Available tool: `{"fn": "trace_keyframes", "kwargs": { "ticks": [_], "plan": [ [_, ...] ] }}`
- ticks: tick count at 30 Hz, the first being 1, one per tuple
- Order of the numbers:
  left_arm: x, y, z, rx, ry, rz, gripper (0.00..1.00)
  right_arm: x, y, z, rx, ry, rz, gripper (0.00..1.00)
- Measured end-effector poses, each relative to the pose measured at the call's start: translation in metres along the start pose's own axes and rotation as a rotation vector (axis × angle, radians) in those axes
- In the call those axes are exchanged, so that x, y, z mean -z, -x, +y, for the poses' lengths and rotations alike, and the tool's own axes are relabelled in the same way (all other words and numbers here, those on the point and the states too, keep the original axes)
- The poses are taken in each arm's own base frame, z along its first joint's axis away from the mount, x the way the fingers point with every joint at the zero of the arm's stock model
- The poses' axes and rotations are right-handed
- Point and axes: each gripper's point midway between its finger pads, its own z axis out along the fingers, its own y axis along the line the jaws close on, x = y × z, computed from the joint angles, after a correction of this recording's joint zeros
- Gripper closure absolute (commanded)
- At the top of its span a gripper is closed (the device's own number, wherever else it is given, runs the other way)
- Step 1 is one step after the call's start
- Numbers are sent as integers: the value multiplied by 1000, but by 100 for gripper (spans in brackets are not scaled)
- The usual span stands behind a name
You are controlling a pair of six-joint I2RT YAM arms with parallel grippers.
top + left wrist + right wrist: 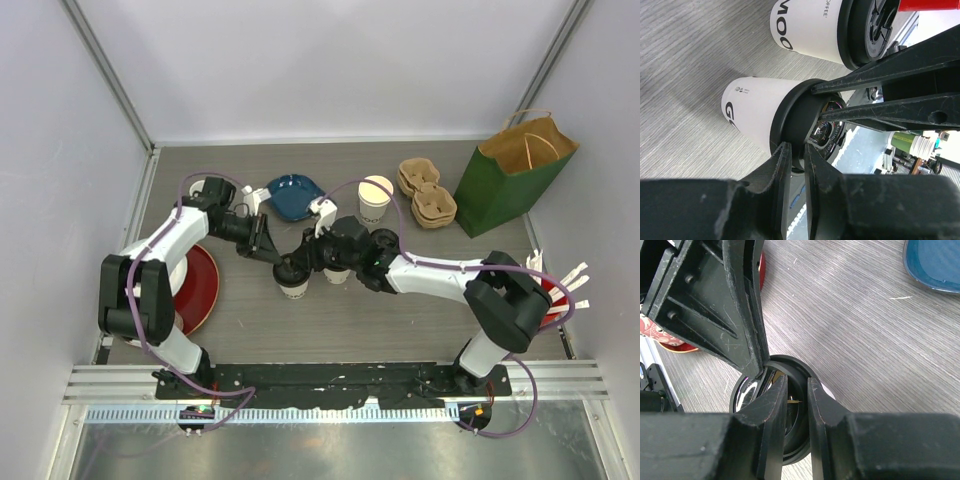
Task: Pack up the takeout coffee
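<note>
**Lids going on, nothing packed yet**

Both arms meet over one cup [751, 114] standing near the middle of the table. The left gripper [796, 150] has its fingers drawn nearly together, clamped on the near edge of that cup's black lid [797, 117]. The right gripper [796, 382] straddles the lid's rim from the other side, one finger inside and one outside. It looks pinched on the rim too, though the close view makes it hard to be sure how firmly.

A second lidded cup [807, 27] stands just beside the first, partly under the right arm. A third cup [375, 200] stands apart toward the back, open on top with no lid.

My reading is that the work is in its early part. This lid seems to be getting seated or adjusted, and the third cup needs one. The stacked cardboard cup trays [427, 193] and the green paper bag [510, 175] at back right hold no cups, so all the loading remains.
</note>
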Motion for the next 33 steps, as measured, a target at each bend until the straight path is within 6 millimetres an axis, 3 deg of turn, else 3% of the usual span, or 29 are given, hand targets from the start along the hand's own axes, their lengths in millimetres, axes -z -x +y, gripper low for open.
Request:
{"fn": "trace_keyframes", "kwargs": {
  "ticks": [5,14,17,22,25,33],
  "plan": [
    [5,3,-5,-36,11,-18,66,3,1,1,1,-3,1,99],
    [21,24,-28,-163,31,-94,61,8,-2,8,12,-21,10,99],
    [26,26,-24,-147,37,-108,61,10,-3,9,17,-24,13,99],
    [44,36,3,-68,72,-162,63,11,-4,11,25,-25,20,99],
    [38,25,13,-26,68,-137,63,11,-4,11,30,-25,23,99],
    [10,-11,17,38,27,-1,69,11,-4,11,39,-33,31,99]
  ]
}}
